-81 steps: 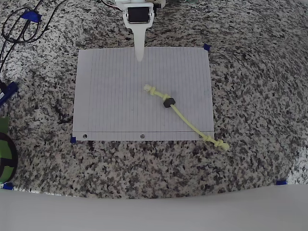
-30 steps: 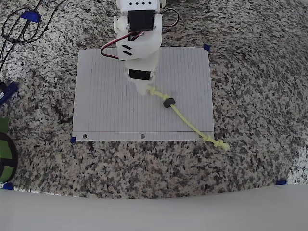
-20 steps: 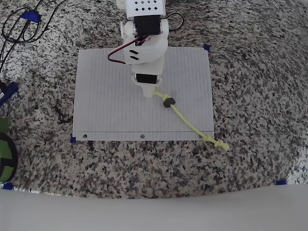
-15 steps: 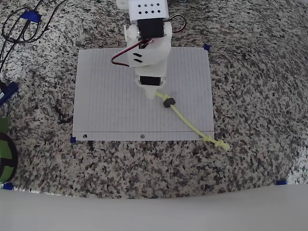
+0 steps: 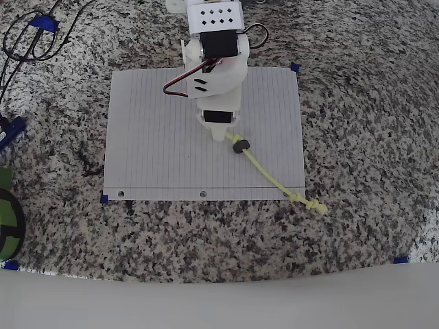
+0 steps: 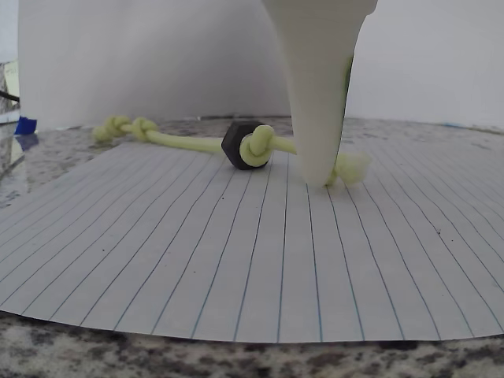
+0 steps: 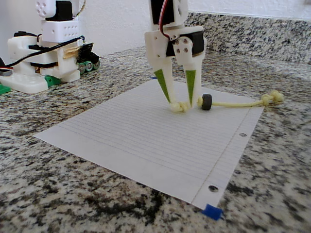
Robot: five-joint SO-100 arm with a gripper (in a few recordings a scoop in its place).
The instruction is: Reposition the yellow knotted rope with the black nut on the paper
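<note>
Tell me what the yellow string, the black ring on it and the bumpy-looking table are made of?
The yellow knotted rope looks like soft braided cord, probably nylon or cotton: its end is frayed and fuzzy. The black nut looks like dark matte metal with flat sides, though it could be plastic. The table looks like polished speckled granite, or a laminate printed to look like it.

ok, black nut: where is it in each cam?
Overhead view: black nut right of the paper's centre, just below-right of the hand.
Wrist view: nut centre-left, left of the near white finger.
Fixed view: nut right of centre, just right of the open hand.
Shared landmark: the yellow knotted rope threaded through the nut, its end knot at the hand.
</note>
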